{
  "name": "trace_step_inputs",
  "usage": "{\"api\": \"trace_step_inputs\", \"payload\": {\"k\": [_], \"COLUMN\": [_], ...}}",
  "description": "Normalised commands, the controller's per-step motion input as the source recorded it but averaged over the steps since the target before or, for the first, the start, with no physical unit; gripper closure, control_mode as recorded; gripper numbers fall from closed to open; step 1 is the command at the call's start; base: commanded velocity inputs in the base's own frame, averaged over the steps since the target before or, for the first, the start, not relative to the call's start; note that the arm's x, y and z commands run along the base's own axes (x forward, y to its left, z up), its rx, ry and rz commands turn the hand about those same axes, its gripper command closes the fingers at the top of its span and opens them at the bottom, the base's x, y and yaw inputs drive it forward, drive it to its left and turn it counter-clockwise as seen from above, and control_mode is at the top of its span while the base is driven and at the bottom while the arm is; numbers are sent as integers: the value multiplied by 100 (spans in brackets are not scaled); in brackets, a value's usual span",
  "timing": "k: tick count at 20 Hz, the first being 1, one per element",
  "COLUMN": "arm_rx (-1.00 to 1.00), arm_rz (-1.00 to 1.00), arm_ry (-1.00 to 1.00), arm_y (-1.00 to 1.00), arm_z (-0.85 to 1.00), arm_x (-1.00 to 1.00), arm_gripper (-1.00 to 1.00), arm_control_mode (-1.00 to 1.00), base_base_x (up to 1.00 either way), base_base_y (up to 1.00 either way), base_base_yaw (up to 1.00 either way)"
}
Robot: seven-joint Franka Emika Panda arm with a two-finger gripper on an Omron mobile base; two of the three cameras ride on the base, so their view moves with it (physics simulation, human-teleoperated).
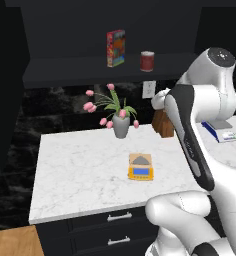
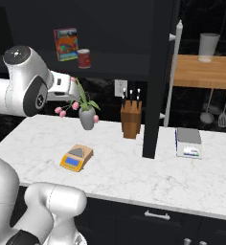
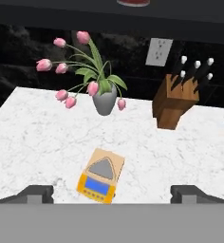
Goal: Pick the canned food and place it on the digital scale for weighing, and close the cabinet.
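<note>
Canned food [image 1: 147, 61] is sitting upright on the open cabinet [image 1: 65, 30] shelf, just beside the taller colourful box [image 1: 115, 48]. Digital scale [image 3: 101, 176] is lying bare on the marble surface [image 1: 80, 170], near the tulip vase [image 3: 104, 102]. Claw [image 3: 112, 193] is hovering above the scale, fingertips [image 3: 38, 192] standing wide apart, gripping nothing. Can is looking rigid, smooth, likely slippery and moderately heavy; best taken mid-height across the round side.
</note>
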Motion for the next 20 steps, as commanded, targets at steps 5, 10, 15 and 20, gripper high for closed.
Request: {"api": "trace_step_inputs", "payload": {"k": [5, 10, 15, 20], "arm_rx": [0, -2, 0, 0], "arm_rz": [0, 0, 0, 0], "arm_ry": [-10, -21, -19, -1], "arm_y": [0, -1, -2, -2], "arm_z": [83, 28, 3, 20], "arm_x": [-4, 1, 22, 32], "arm_gripper": [-100, -100, -100, -100], "arm_control_mode": [-100, -100, -100, -100], "base_base_x": [0, 0, 0, 0], "base_base_y": [0, 0, 0, 0], "base_base_yaw": [0, 0, 0, 0]}}
